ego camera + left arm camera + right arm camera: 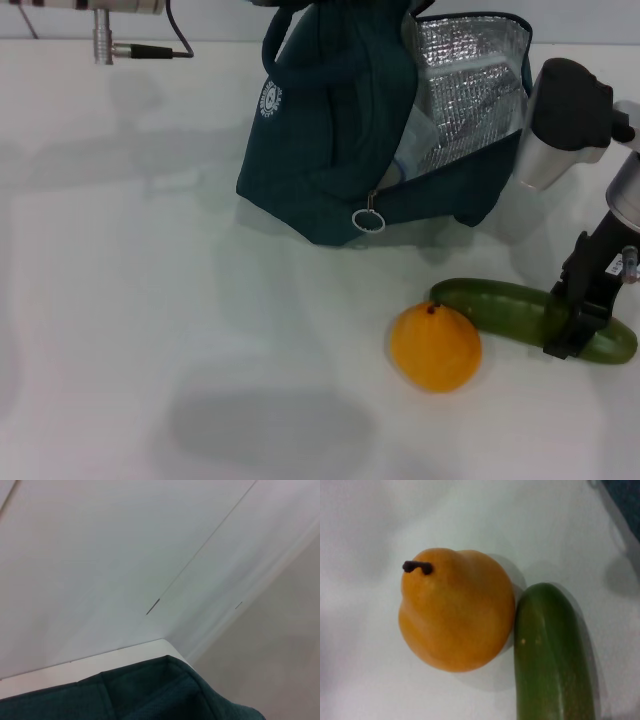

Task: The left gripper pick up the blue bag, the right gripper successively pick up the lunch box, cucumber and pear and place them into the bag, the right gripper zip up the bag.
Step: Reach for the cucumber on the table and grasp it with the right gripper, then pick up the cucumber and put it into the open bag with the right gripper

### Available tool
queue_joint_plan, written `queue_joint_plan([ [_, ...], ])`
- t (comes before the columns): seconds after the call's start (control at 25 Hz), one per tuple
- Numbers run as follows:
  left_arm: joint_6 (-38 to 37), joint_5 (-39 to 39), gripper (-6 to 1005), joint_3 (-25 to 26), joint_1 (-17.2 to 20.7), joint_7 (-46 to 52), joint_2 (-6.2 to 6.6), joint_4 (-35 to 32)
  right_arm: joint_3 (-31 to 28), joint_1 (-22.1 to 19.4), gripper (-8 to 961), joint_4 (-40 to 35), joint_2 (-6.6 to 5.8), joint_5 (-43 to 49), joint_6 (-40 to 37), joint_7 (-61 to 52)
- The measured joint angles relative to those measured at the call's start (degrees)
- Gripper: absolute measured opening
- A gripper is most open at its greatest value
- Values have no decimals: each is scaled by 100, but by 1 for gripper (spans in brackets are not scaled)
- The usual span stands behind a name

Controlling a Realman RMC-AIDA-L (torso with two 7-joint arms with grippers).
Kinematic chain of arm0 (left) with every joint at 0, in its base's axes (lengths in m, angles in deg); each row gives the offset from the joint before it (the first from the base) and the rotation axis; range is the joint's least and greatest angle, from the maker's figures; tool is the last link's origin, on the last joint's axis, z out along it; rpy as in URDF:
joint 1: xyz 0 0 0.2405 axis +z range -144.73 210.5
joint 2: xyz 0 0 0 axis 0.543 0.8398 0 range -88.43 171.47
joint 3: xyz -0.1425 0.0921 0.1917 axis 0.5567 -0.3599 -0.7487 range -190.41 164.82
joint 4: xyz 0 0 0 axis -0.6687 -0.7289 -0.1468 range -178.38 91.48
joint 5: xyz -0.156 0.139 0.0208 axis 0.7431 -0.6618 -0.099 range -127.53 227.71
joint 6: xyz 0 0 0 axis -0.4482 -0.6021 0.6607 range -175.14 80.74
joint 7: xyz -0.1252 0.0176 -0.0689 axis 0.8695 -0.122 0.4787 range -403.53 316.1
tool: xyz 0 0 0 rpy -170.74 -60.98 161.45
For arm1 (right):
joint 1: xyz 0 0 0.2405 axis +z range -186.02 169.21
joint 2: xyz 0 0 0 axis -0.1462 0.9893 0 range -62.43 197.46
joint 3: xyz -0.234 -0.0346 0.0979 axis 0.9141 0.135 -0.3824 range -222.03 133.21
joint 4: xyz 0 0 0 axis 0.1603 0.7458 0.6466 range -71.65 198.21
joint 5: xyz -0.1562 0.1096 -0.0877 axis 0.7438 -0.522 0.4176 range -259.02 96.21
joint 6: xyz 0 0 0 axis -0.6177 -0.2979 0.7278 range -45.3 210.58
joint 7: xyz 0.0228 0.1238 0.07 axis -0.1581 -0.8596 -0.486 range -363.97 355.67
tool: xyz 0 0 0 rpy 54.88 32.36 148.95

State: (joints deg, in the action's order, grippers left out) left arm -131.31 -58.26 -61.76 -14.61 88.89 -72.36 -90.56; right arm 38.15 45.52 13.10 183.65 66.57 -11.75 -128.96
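The blue bag (330, 150) stands at the back middle of the table, its flap open and the silver lining showing. A pale shape inside the opening looks like the lunch box (415, 140). The bag's handles run out of the top of the head view, and the left gripper is out of sight. The bag's teal fabric (150, 695) shows in the left wrist view. The cucumber (500, 308) (552, 655) lies on the table, touching the pear (435, 347) (457, 610). My right gripper (575, 330) is down at the cucumber's right part.
The bag's ring zip pull (368, 220) hangs at its front corner. A silver and black joint of the right arm (565, 110) stands close beside the bag's right side. A silver part of the left arm with a cable (110, 20) shows at the top left.
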Motion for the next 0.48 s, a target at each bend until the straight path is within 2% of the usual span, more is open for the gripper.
queue_joint_plan([
  [0.24,-1,0,51,1,10,-12,-2,0,14,-2,692,0,5,-19,12,-16],
  [0.4,-1,0,51,1,12,-14,-2,0,-50,-28,553,0,-6,-34,-4,-18],
  [0.48,1,-1,51,1,12,-15,-2,0,-145,-54,553,0,-18,-50,-55,-16],
])
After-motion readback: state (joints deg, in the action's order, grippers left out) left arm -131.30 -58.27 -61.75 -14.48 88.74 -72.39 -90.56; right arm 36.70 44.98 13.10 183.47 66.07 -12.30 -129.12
